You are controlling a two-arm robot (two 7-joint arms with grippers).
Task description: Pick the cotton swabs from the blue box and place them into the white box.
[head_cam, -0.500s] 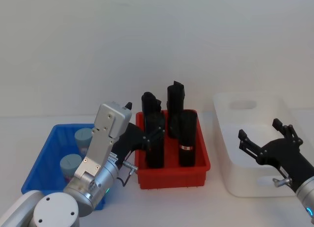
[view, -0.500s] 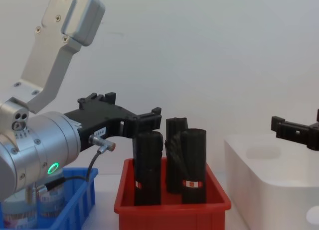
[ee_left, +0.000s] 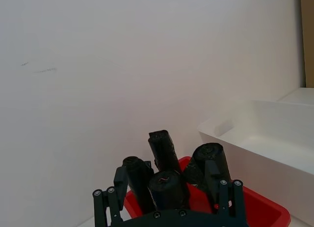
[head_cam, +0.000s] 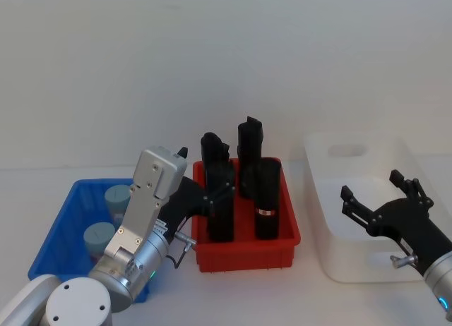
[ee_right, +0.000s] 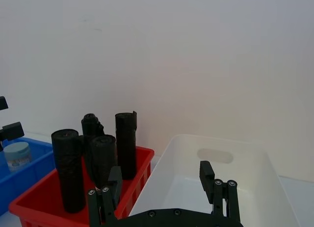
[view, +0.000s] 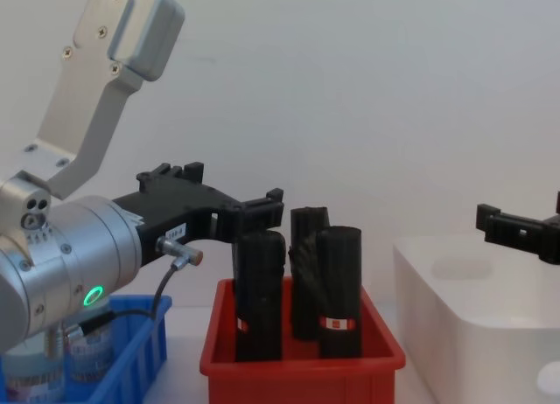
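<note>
Left gripper point(view: 224, 189): spread wide and holding nothing. It hangs at roll-top height over the left edge of the red bin point(head_cam: 247, 252), just right of the blue box point(head_cam: 62, 216). I read it as ready for a jar but not yet lined up.
Cotton swabs point(head_cam: 99, 235): two jars stand upright, lids up, in the blue box, one near and one farther back. My left arm point(head_cam: 145, 199) hides part of the bin, so there may be more.
Black rolls point(head_cam: 265, 199): upright in the red bin and close to my left fingers, so a knock is possible.
Right gripper point(head_cam: 372, 187): fingers apart and empty, poised above the white box point(head_cam: 316, 199), probably idle.
White box: on the right beyond the red bin, so each jar must cross over the rolls.
</note>
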